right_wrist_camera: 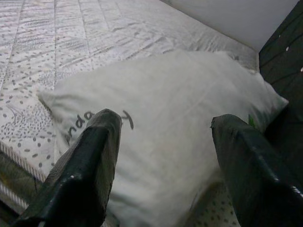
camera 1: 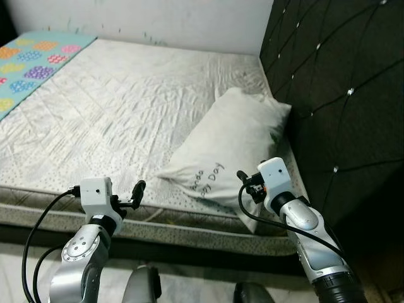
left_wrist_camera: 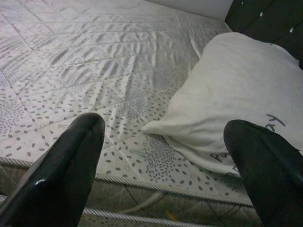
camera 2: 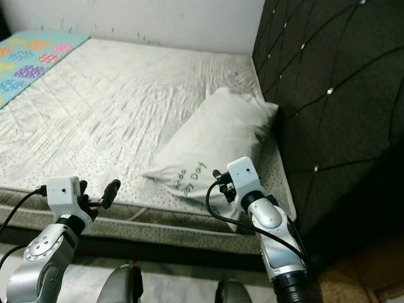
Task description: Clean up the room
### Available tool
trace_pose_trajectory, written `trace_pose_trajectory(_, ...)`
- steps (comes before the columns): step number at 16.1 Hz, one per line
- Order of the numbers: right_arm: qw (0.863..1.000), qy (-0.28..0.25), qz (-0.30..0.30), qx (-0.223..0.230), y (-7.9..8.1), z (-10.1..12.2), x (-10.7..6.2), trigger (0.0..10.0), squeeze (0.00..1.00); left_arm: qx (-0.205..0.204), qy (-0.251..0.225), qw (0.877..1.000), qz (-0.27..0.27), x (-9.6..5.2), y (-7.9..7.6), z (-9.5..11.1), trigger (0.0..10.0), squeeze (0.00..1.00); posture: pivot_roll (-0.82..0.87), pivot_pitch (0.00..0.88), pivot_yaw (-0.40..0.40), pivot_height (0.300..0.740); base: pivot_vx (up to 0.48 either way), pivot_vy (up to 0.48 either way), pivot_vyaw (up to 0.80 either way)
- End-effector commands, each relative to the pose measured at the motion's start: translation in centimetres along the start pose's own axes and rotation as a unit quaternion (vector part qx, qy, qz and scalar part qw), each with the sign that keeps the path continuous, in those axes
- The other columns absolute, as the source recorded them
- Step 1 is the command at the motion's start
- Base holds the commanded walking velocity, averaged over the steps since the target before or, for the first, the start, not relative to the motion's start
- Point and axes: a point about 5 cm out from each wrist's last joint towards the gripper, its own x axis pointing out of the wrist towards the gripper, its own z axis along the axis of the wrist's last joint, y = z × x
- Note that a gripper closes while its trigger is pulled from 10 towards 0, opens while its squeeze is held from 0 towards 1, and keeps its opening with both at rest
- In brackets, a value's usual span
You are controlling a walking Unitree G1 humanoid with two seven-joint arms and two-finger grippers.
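Both hands are spread wide, and the pillow (camera 1: 235, 146) lies on the bed (camera 1: 107, 120) by the headboard (camera 1: 341, 82), around 12 o'clock from the right hand (camera 1: 247, 183), definitely nearer than the left hand (camera 1: 134, 194).

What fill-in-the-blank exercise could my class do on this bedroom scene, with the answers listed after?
1. The white pillow lies on the bare ____.
2. The pillow leans against the dark quilted ____.
3. The right end effector has its fingers ____, with the pillow just ahead.
4. The left end effector is ____ as well, pointing over the bed's edge.

Missing words: mattress; headboard; open; open
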Motion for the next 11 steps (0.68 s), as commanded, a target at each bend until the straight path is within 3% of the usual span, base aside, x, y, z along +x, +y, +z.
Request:
trace_pose_trajectory(1,1.000,-0.006,-0.008,0.000,-0.58,0.24,0.02,10.0,0.00,0.004,-0.012,1.000,-0.006,0.05,-0.17,0.60,10.0,0.00,-0.15,0.002,-0.055,0.641,0.292,0.000,0.00)
trace_pose_trajectory(11,1.000,-0.002,-0.025,-0.004,-1.48,-0.12,-0.31,10.0,0.00,0.005,-0.006,1.000,-0.007,0.14,-0.31,0.25,10.0,0.00,-0.16,0.000,-0.055,0.641,0.299,0.000,0.00)
